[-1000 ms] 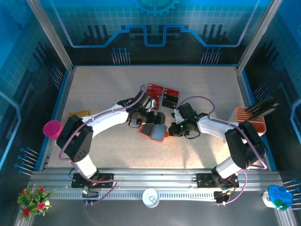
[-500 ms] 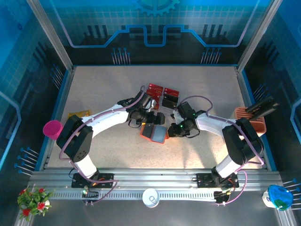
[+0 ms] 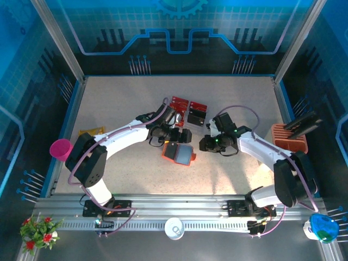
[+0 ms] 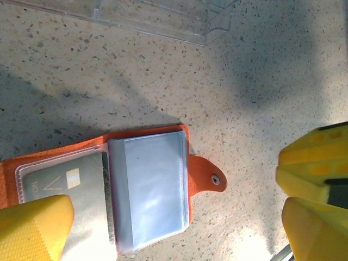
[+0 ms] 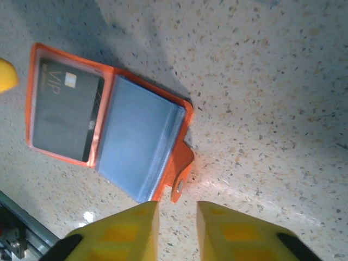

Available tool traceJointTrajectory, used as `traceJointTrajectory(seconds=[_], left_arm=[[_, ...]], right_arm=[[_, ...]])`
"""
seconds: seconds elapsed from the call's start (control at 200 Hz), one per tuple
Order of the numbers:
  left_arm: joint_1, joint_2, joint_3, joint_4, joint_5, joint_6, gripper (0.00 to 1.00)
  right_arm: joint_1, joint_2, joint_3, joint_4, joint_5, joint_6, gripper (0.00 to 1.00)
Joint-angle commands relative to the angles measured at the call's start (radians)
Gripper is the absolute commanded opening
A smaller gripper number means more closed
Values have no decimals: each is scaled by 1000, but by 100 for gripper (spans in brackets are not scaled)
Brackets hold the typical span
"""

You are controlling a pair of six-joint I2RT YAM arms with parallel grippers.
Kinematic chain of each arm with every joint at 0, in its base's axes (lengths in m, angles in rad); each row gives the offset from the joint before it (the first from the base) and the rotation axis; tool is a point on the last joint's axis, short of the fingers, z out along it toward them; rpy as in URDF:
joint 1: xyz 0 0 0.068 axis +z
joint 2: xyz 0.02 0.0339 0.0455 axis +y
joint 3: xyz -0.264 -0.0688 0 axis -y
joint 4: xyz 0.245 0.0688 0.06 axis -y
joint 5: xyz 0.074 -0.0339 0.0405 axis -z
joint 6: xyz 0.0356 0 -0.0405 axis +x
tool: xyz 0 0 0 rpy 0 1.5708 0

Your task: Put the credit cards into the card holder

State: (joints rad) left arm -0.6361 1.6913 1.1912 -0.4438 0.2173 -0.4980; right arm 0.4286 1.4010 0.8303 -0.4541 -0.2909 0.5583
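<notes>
I see the speckled beige counter point(image 3: 119, 109) with both white arms bent in toward its middle. The small orange-red folding card holder point(image 3: 178, 154) lies open and flat just below centre of the top view. Its long axis runs left to right with a slight tilt, grey sleeves facing up.

My left gripper point(image 4: 173, 209) hangs over the holder with the jaws spread wide and empty. One yellow fingertip point(image 4: 32, 231) sits above the left pocket, though I cannot tell whether it touches. My right gripper point(image 5: 176, 228) is just beside the holder's right end. Its jaws are narrow, with only bare counter in the gap, so it holds nothing.

The loose red and dark grey credit cards point(image 3: 179, 103) lie clustered above the holder in the top frame, apart from it, beyond and between the two wrists. I judge the right arm slightly nearer the dark ones, and the left arm better placed to steady the holder.

One dark grey VIP card point(image 5: 65, 109) already sits in the left clear pocket. The orange snap tab point(image 5: 182, 163) points toward the right jaws.
</notes>
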Motion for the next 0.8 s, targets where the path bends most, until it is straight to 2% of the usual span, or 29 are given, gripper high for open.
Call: traceJointTrajectory(seconds=[0.0,0.19,0.405,0.605,0.795], left_arm=[[-5,-2,22,-30,-6,18,99],[-5,20,37,-51,-15,37,99],[-1,30,25,-55,-53,38,98],[0,37,-3,-53,-67,42,91],[0,41,-35,-41,-65,47,79]], right_arm=[[-9,-14,32,-5,17,85,18],[21,20,58,61,25,148,5],[123,119,141,93,73,207,0],[212,208,176,93,180,288,0],[223,263,146,146,209,328,0]])
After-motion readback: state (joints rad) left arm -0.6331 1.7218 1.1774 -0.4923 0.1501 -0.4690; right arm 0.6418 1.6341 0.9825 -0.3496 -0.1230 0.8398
